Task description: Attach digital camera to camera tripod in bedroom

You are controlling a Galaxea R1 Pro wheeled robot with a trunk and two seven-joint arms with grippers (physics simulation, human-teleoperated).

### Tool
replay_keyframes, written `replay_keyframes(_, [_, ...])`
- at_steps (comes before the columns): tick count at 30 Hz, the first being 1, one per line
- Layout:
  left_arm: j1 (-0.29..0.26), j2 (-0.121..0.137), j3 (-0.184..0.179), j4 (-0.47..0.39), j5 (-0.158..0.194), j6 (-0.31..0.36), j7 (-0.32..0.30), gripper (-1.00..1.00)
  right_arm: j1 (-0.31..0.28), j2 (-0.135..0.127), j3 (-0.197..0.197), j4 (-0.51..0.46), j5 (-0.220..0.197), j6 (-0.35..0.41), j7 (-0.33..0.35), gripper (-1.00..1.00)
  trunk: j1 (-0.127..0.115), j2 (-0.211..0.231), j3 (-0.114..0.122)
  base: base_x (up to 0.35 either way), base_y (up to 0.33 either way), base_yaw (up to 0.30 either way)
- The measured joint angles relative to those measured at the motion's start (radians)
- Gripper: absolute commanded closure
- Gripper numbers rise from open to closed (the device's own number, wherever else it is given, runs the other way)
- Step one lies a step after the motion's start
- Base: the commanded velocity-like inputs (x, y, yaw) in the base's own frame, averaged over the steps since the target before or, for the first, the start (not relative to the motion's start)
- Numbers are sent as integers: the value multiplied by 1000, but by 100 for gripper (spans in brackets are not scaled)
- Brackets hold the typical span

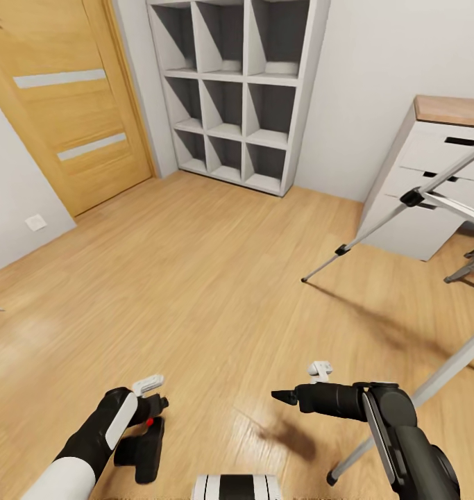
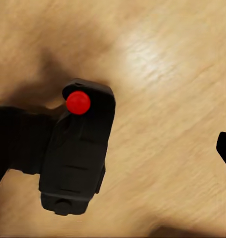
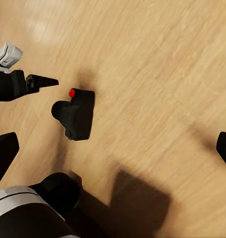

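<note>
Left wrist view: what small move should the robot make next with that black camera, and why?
Probably shift the left tool sideways to centre it on the digital camera, then close. Its jaws stand wide apart: one finger is well clear of the camera, which crowds the opposite side, so nothing seems to grip it yet.

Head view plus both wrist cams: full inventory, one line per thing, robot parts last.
digital camera: 1, black with red button, on the floor at the left gripper
camera tripod: 1, silver-grey legs with black joints, at right; one foot near the desk, another by the right arm
door: 1, light wood with pale strips, upper left, closed
cube shelves: 1 unit, white, against the back wall
desk: 1, white drawers with wood top, right
floor: light wood planks
wall outlet: 1, white, left wall
left gripper: 1, black, beside the digital camera; grasp unclear
right gripper: 1, black, above the floor
</note>
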Motion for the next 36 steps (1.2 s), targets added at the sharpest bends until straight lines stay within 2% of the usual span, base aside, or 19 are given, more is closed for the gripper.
replay_keyframes(6, [0,-1,1,0,4,1,63,-100,0,0,0,0,0,0,0,-100,3,-1,-23,0,0,0])
replay_keyframes(9, [0,-1,1,0,5,2,75,-100,0,0,0,0,1,0,-1,-100,4,-2,-35,0,0,0])
replay_keyframes(36, [0,-2,1,1,7,4,81,-100,0,0,0,2,2,0,-2,-100,16,-8,-139,0,0,0])
